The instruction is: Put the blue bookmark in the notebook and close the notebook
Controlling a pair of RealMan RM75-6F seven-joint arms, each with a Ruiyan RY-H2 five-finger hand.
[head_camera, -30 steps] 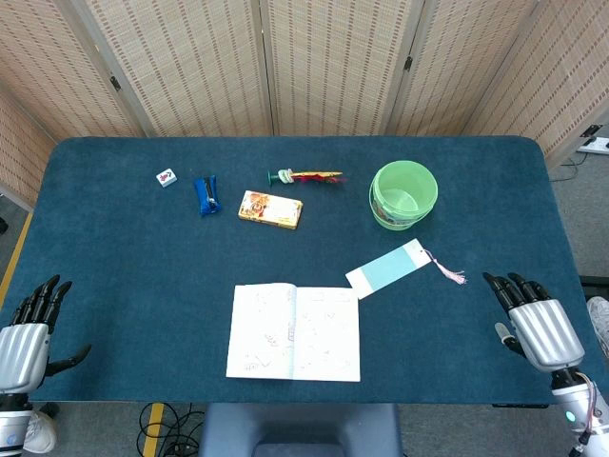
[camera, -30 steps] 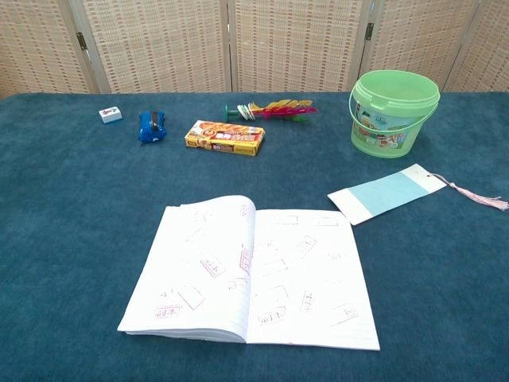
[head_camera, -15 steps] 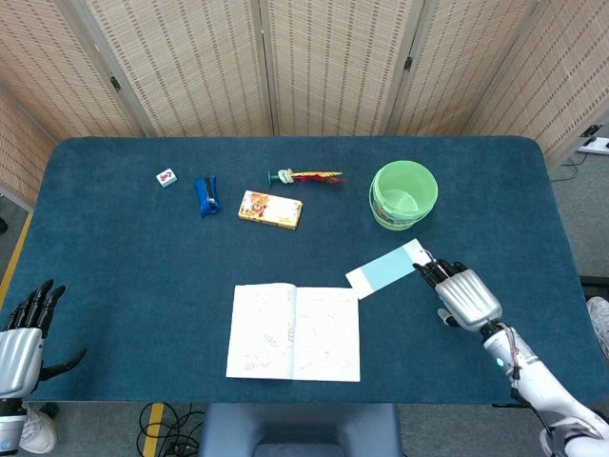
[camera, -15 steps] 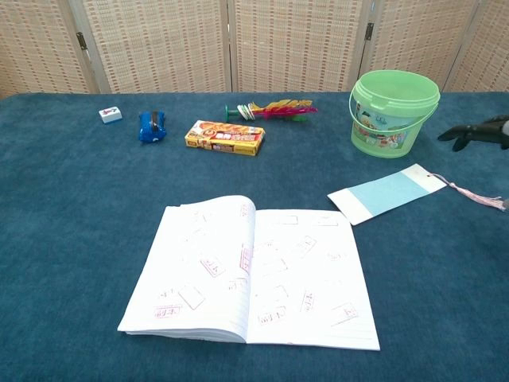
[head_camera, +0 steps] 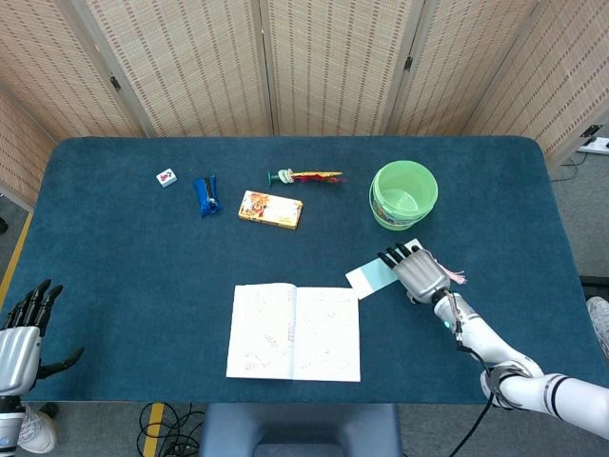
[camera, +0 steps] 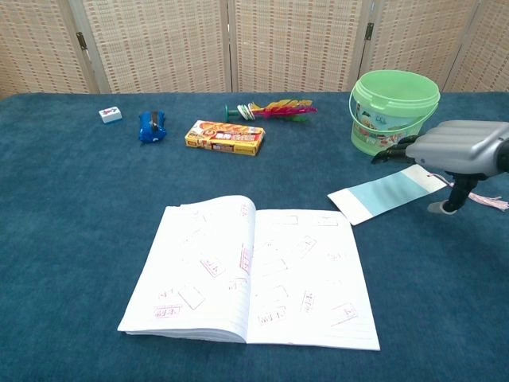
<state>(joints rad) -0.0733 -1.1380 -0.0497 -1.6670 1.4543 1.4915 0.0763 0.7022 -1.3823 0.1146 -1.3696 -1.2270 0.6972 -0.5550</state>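
Light-blue paper bookmark with white ends and a pink tassel (camera: 388, 194) flat on the dark blue cloth-covered table (head_camera: 124, 267), just right of the open white notebook's (camera: 258, 274) far right corner, slanting away toward the green plastic bucket (camera: 394, 111). Notebook spread flat near the table's front edge, pages stamped with small red marks.

Right hand (camera: 453, 151), silver-backed with black fingers, hovering palm-down over the tasselled far end of the bookmark, fingers apart and extended toward the bucket, holding nothing; thumb pointing down toward the cloth beside the bookmark's edge, contact impossible to tell. In the head view, same hand (head_camera: 415, 270) covering the bookmark's upper right end, the lower left part showing beside the notebook.

Left hand (head_camera: 24, 331) low at the table's near left corner, well apart from everything, fingers spread and empty.

Along the far side: small white tile (head_camera: 166, 177), blue wrapped packet (head_camera: 206, 194), yellow-orange printed box (head_camera: 270, 209), colourful feathered shuttlecock toy (head_camera: 306, 176).
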